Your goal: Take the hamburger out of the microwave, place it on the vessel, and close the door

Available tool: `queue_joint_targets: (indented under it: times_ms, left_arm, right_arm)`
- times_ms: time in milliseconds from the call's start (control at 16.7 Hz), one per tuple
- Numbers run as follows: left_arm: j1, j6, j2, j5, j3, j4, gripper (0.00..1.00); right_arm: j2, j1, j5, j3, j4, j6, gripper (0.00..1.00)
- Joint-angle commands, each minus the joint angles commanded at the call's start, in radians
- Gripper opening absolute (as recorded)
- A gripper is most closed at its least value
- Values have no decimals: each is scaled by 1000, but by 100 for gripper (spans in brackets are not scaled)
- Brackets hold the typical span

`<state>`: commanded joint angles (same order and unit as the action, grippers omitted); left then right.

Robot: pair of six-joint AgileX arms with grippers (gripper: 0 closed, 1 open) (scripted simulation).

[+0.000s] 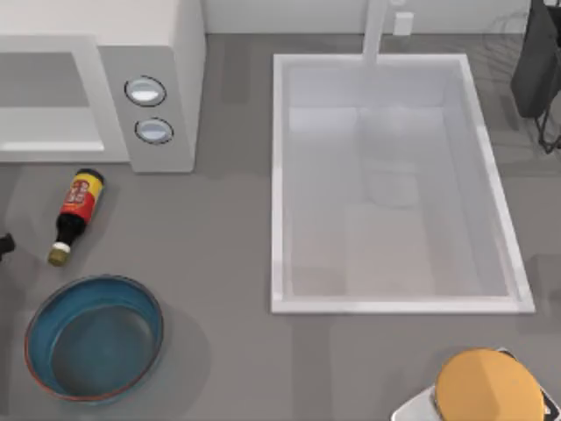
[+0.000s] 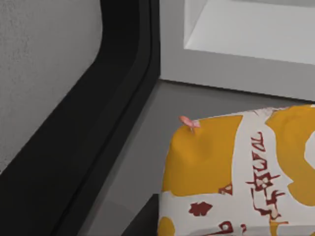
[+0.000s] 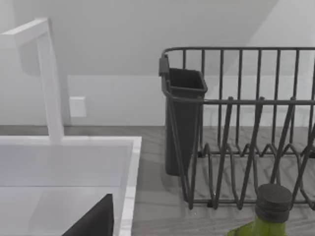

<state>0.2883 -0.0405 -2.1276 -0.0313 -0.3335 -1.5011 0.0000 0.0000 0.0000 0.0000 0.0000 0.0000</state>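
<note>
The hamburger (image 2: 241, 172) sits close under my left wrist camera, by the microwave (image 1: 166, 79); I cannot tell if it is gripped; it might drop before reaching the bowl (image 1: 39, 329) near the table's front left corner.

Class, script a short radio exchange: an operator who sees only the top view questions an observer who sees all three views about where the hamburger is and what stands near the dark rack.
Operator: My top view shows the vessel with nothing in it. Where is the hamburger?
Observer: The left wrist view has the hamburger close to the camera, with grey surface beside it.
Operator: What is near the dark rack at my right edge?
Observer: The right wrist view shows a green bottle with a dark cap in front of the rack.
</note>
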Motion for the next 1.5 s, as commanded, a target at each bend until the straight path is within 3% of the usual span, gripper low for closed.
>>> queue_joint_targets:
  times_ms: [420, 1140, 1500]
  left_arm:
    - [-5, -1, 63, 3, -12, 68, 0]
    - [-3, -1, 605, 10, -55, 664, 0]
    - [-4, -3, 628, 10, -54, 689, 0]
  right_arm:
    - [0, 0, 0, 0, 0, 0, 100]
    - [0, 0, 0, 0, 0, 0, 100]
    - [0, 0, 0, 0, 0, 0, 100]
